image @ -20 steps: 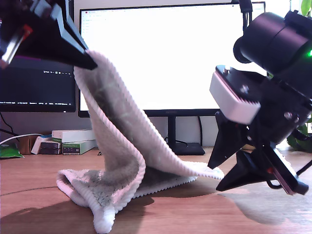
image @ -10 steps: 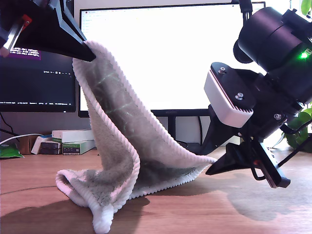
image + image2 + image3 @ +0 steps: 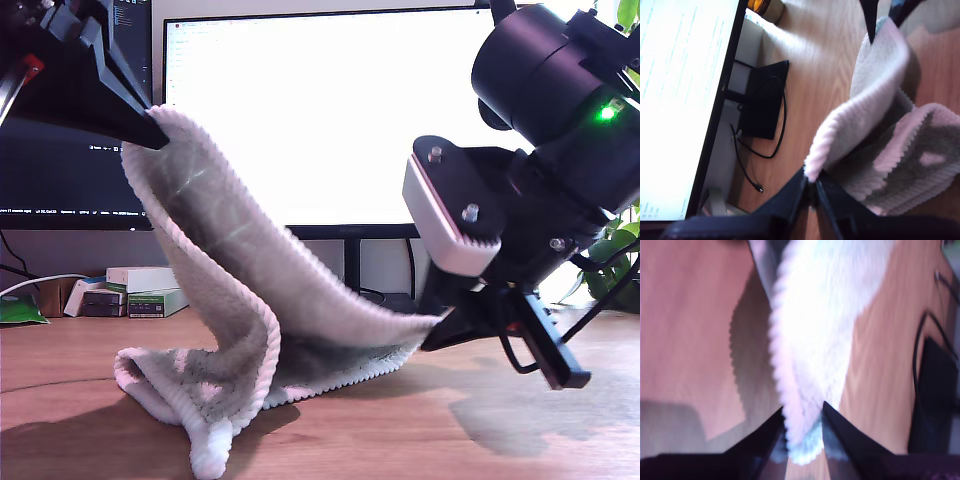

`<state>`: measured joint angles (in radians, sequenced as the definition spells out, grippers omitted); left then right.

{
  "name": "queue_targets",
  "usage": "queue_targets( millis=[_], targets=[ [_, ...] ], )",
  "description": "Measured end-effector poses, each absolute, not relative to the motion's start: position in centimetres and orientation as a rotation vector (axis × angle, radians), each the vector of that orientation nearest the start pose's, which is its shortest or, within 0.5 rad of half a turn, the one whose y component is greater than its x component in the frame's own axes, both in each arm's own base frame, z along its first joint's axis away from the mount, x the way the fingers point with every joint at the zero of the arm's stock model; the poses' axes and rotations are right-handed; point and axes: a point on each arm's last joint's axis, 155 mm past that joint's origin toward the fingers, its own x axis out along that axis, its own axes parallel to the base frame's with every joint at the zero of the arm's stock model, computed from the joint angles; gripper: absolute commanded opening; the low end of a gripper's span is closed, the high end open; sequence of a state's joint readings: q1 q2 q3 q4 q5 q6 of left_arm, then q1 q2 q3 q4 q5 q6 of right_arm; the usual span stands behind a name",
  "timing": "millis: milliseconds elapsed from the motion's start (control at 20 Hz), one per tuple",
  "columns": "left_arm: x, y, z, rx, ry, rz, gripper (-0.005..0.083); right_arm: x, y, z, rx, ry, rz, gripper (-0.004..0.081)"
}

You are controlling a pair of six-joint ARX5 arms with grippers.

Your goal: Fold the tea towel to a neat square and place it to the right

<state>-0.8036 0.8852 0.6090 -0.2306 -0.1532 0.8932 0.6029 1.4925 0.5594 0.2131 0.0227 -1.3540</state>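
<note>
Exterior view, taken from its left: my first tool (image 3: 150, 130) is held high and is clamped on one corner of the tea towel (image 3: 230, 300), as the first wrist view confirms, with the hem pinched at the tips (image 3: 811, 186). From there the cloth is draped down to a bunched heap on the desk (image 3: 400, 440), then stretched low toward the exterior view's right. That end is gripped by my second tool (image 3: 440, 325), closed on the hem.

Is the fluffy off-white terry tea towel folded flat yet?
No. The fluffy off-white terry tea towel hangs draped between my first gripper and my second gripper, its lower end bunched on the wooden table.
</note>
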Motion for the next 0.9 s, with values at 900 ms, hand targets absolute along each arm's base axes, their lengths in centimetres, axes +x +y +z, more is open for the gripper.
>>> queue_targets(
  millis=[900],
  targets=[
    [24.1,-22.0,17.4,1.021,0.162,-0.843,-0.0024,30.5,21.8,6.6,-1.311,0.240,0.929,-0.0011]
  ],
)
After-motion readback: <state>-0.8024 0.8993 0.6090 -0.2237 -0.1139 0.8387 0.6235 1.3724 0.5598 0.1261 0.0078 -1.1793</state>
